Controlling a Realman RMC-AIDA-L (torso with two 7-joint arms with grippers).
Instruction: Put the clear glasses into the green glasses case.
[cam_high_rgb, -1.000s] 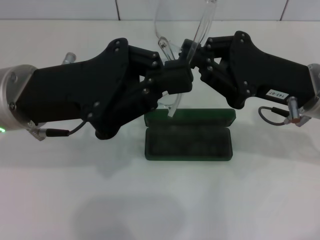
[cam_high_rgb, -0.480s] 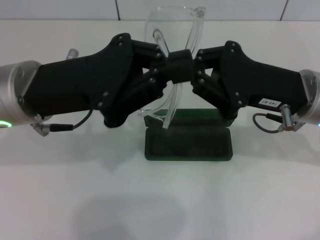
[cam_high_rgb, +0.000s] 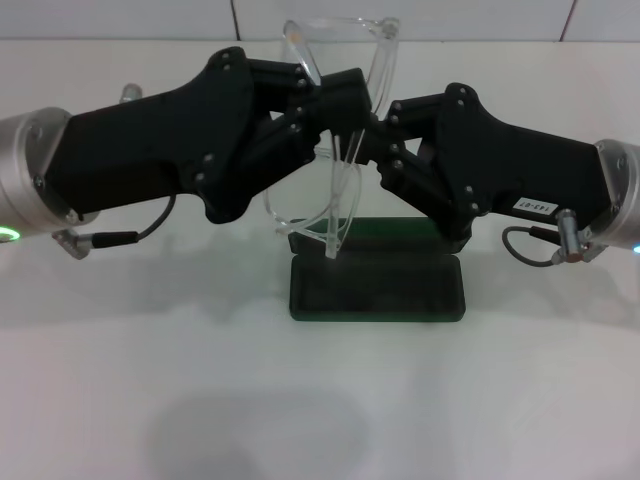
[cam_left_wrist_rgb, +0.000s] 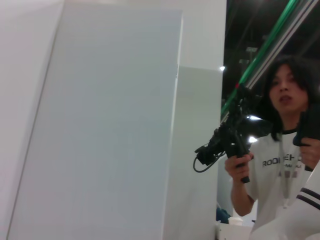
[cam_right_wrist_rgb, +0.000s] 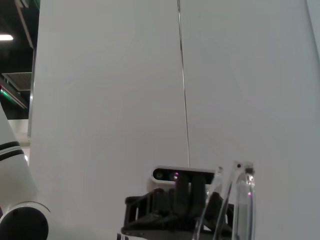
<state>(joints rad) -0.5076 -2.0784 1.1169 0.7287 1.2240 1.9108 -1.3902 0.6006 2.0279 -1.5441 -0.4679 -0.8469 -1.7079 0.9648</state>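
**Both arms meet over the open case, glasses held high**

Here's the white table (cam_high_rgb: 320, 400), broad and pale, and both black arms reach in across it from either side, meeting at the middle. The left gripper (cam_high_rgb: 345, 95) comes in from the left, its fingers pinched together on the clear glasses (cam_high_rgb: 335, 130), holding them upright in the air with one lens up top, the other below and the thin clear arms folded across. The right gripper (cam_high_rgb: 378, 135) noses in from the other side, right up against the same frame; whether its fingers are closed on the glasses or merely beside them, I cannot tell.

Below them sits the green glasses case (cam_high_rgb: 377, 287), flat on the table, lid swung open toward the back, dark lining facing up. The lower end of the frame reaches down near the back edge of the case, at its left end, but the glasses are not inside it.

From the right wrist view, the clear glasses (cam_right_wrist_rgb: 242, 200) stand up beside a black gripper (cam_right_wrist_rgb: 175, 210). The left wrist view catches a person (cam_left_wrist_rgb: 282, 150) holding a handheld controller (cam_left_wrist_rgb: 232, 140).
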